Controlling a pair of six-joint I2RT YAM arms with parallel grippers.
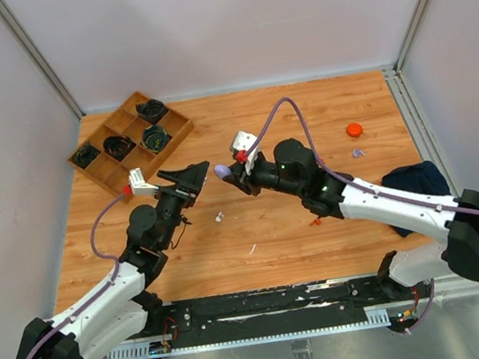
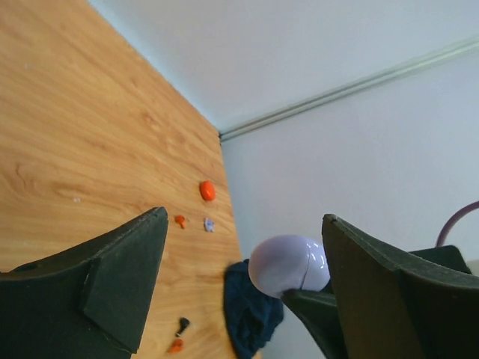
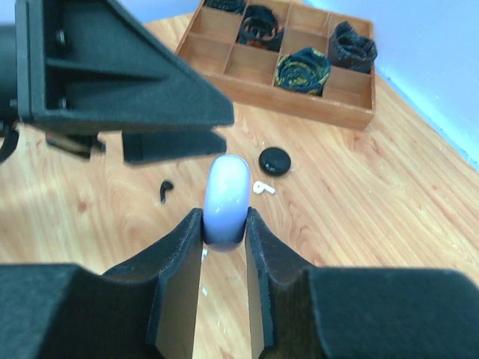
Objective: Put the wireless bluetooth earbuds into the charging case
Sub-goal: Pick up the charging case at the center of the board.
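right wrist view: my right fingers (image 3: 179, 254) pinch the pale purple rounded plastic charging case (image 3: 227, 196) above the table (image 3: 374, 224) middle; my left fingers (image 2: 120, 277), wide and empty, wait just beside it; small white earbud (image 3: 262, 187) lies below.

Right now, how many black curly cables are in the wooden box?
4 black coiled cables, each in its own compartment of the wooden tray: one at the far corner, three nearer: left, middle, right. None seems hidden.
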